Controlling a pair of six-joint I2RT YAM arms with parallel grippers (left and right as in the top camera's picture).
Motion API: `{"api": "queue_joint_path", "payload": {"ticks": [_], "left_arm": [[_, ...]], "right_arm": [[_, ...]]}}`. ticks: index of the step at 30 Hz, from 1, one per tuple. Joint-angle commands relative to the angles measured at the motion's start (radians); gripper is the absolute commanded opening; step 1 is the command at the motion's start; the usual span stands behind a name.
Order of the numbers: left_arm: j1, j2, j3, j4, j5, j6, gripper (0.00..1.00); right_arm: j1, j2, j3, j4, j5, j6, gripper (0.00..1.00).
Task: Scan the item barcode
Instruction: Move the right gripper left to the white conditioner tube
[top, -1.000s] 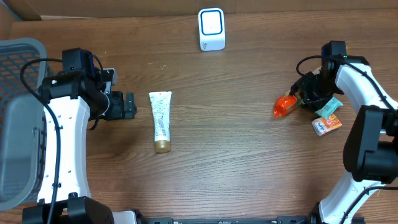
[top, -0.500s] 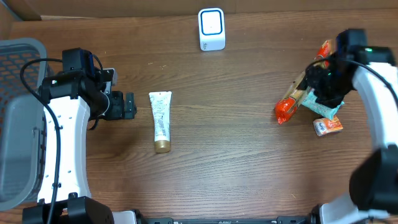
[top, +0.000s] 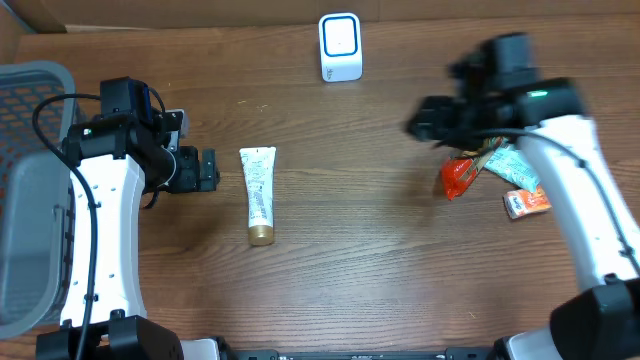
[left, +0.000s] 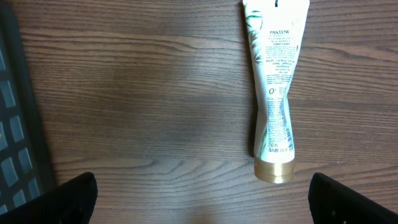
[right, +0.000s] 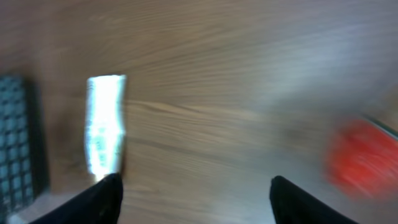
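A white tube with a gold cap (top: 258, 195) lies flat on the wooden table, cap toward the front; in the left wrist view the tube (left: 273, 93) is ahead and to the right. The white barcode scanner (top: 340, 46) stands at the back centre. My left gripper (top: 207, 170) is open just left of the tube, and nothing sits between its jaws (left: 202, 205). My right gripper (top: 420, 122) hangs open and empty over the table, left of an orange packet (top: 460, 175). Its blurred wrist view shows the gripper (right: 196, 199), the tube (right: 106, 124) far off and the orange packet (right: 364, 158).
A grey mesh basket (top: 30, 190) stands at the left edge; its rim (left: 12, 124) shows in the left wrist view. A teal packet (top: 515, 165) and a small orange-and-white packet (top: 525, 203) lie beside the orange one at the right.
The right arm swung left, away from the pile of packets, and its jaws spread wider. The orange packet shifted slightly. The left arm and the tube stayed still.
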Motion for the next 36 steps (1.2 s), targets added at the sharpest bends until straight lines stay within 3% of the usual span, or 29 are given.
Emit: {"api": "queue_joint_path", "payload": {"ticks": [1,4,8,10,22,31,36], "left_arm": [[-0.002,0.002,0.001,0.000,0.000,0.019,1.00],[-0.002,0.002,0.001,0.000,0.000,0.019,1.00],[-0.002,0.002,0.001,0.000,0.000,0.019,0.99],[-0.002,0.002,0.001,0.000,0.000,0.019,1.00],[-0.002,0.002,0.001,0.000,0.000,0.019,1.00],[-0.002,0.002,0.001,0.000,0.000,0.019,0.99],[-0.002,0.002,0.001,0.000,0.000,0.019,1.00]], "right_arm": [[0.135,0.062,0.019,0.106,-0.068,0.014,0.83],[0.228,0.160,0.088,0.156,-0.062,0.018,0.86],[0.316,0.325,0.264,0.099,-0.018,-0.022,0.91],[0.358,0.395,0.331,0.079,0.049,-0.032,0.98],[0.522,0.626,0.344,0.272,0.029,0.026,1.00],[0.555,0.644,0.331,0.253,0.100,0.033,0.70],[0.541,0.644,0.325,0.137,0.160,0.047,0.66]]}}
